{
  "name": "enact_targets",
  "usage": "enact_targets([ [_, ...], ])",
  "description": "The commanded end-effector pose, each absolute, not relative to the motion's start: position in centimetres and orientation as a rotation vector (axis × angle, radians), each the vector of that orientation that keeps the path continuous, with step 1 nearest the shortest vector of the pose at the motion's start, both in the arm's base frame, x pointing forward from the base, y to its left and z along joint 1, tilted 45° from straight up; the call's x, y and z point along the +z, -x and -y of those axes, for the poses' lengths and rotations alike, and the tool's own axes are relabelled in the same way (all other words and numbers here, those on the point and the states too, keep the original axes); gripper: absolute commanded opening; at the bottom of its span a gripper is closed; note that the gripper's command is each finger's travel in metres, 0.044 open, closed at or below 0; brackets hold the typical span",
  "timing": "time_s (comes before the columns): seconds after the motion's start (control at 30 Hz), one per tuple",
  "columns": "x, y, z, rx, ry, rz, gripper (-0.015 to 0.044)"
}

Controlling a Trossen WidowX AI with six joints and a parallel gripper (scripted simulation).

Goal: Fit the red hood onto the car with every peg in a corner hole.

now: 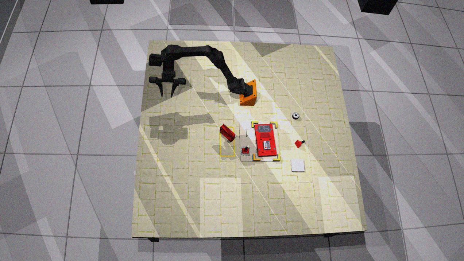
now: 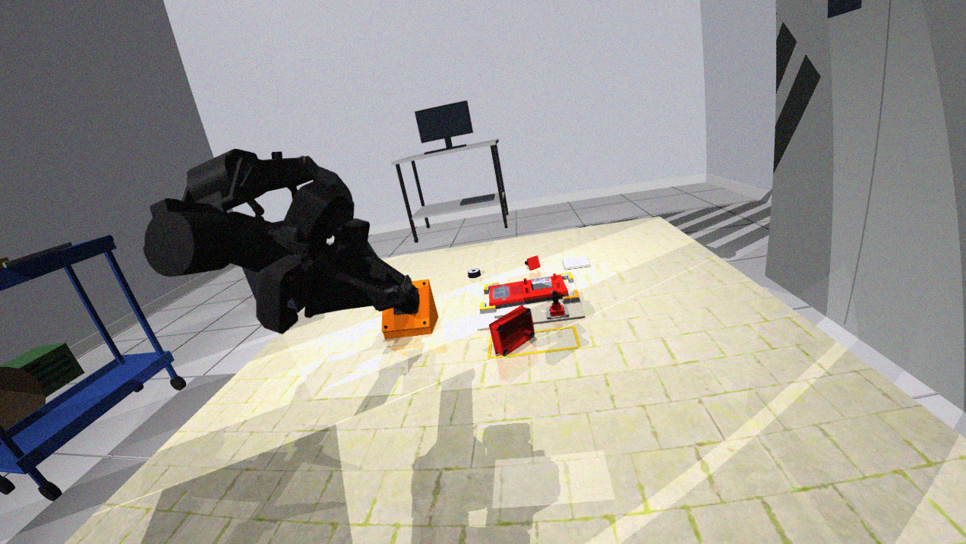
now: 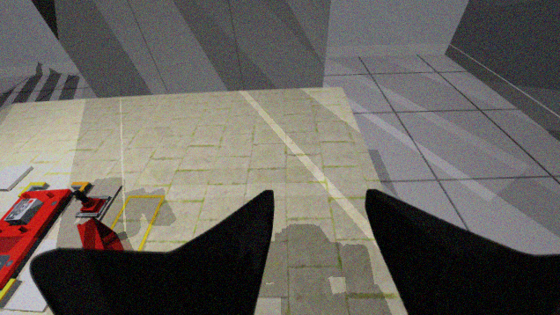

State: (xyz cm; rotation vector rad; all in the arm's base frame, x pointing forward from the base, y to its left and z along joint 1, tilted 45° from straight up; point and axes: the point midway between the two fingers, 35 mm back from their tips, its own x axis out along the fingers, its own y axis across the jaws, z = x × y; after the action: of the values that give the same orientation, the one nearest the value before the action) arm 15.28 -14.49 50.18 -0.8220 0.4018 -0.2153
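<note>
The red hood [image 1: 227, 132] [image 2: 511, 330] [image 3: 94, 235] stands tipped on its edge at one end of a yellow outlined rectangle [image 1: 221, 146] [image 3: 151, 220]. The red car chassis [image 1: 266, 150] [image 2: 523, 290] [image 3: 18, 235] lies in its jig with yellow corner brackets, and the grey engine block [image 1: 266, 144] [image 3: 25, 208] is on its deck. My gripper [image 1: 166, 95] [image 3: 319, 198] is open and empty. It hangs high over the table's far left corner, well away from the hood and the car. The pegs are too small to make out.
The arm's orange base block [image 1: 248, 93] [image 2: 408, 314] stands behind the car. A small red stand with a black lever [image 1: 246, 150] [image 2: 556, 309] [image 3: 90, 204] sits between hood and chassis. A small wheel [image 1: 295, 115], a small red piece [image 1: 298, 143] and a white tile [image 1: 297, 164] lie right of the car.
</note>
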Motion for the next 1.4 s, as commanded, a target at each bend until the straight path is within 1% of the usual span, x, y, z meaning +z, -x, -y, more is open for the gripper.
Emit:
enact_targets([
  [0.0, 50.1, -15.4, 14.5, -0.211, 0.822, -0.402, 0.0193],
  [0.07, 49.6, -16.0, 14.1, -0.173, 0.82, -0.407, 0.0141],
  [0.23, 47.3, -17.4, 15.0, -0.157, 0.581, -0.444, 0.001],
  [0.27, 46.8, -17.7, 15.2, -0.157, 0.531, -0.453, 0.0],
  [0.37, 44.9, -18.8, 15.7, -0.153, 0.371, -0.497, 0.0],
  [0.5, 40.5, -21.2, 16.1, -0.17, 0.051, -0.608, 0.0],
  [0.77, 32.4, -24.9, 14.7, -0.357, -0.538, -0.842, 0.0],
  [1.1, 26.0, -26.7, 12.0, -0.654, -0.876, -0.996, 0.0],
  [1.37, 21.2, -27.0, 9.5, -0.989, -1.058, -1.023, 0.0],
])
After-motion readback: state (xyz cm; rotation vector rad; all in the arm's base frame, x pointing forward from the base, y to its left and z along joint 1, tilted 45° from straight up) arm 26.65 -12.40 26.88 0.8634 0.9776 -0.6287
